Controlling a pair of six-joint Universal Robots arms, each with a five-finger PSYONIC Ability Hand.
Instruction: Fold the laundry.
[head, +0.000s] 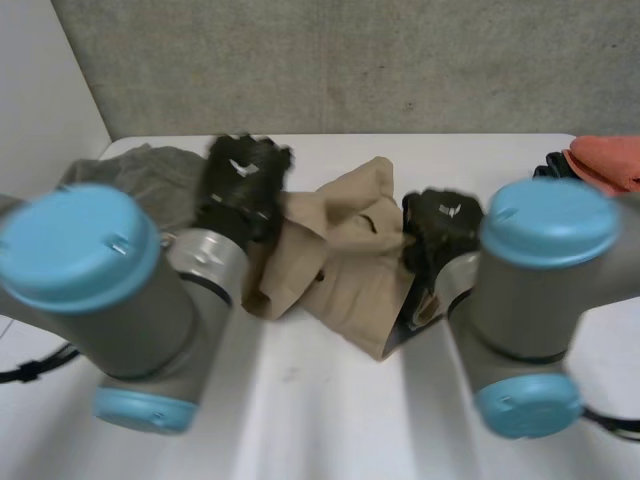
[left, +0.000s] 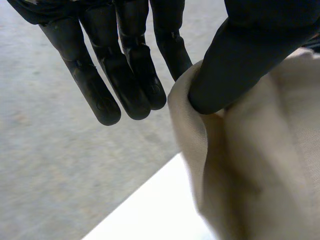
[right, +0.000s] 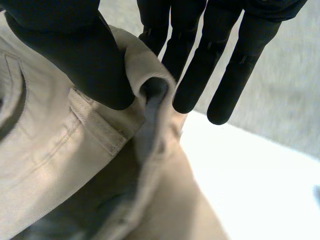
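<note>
White surface (head: 330, 400) carried one tan garment (head: 345, 250), bunched at its middle between the two arms. The garment's long axis ran roughly across, from one hand to the other, with a loose end trailing toward the robot. The left hand (head: 240, 185) was on the garment's left edge and the right hand (head: 440, 230) on its right edge. Each hand had its own side, and neither was clearly nearer. In the left wrist view the thumb (left: 235, 55) pressed a folded edge of the cloth toward straight fingers (left: 130, 75). That read as a pinch on the tan garment, with most fingers standing clear of it. In the right wrist view the thumb (right: 80, 55) pressed a rolled, seamed edge toward straight fingers (right: 200, 65), again a pinch hold. Judged: the next move depended on drawing the hands apart along that cross axis to spread the cloth. A grey-green cloth (head: 150, 170) lay just to the left of the left hand. An orange cloth (head: 610, 160) lay at the far right, well apart.
</note>
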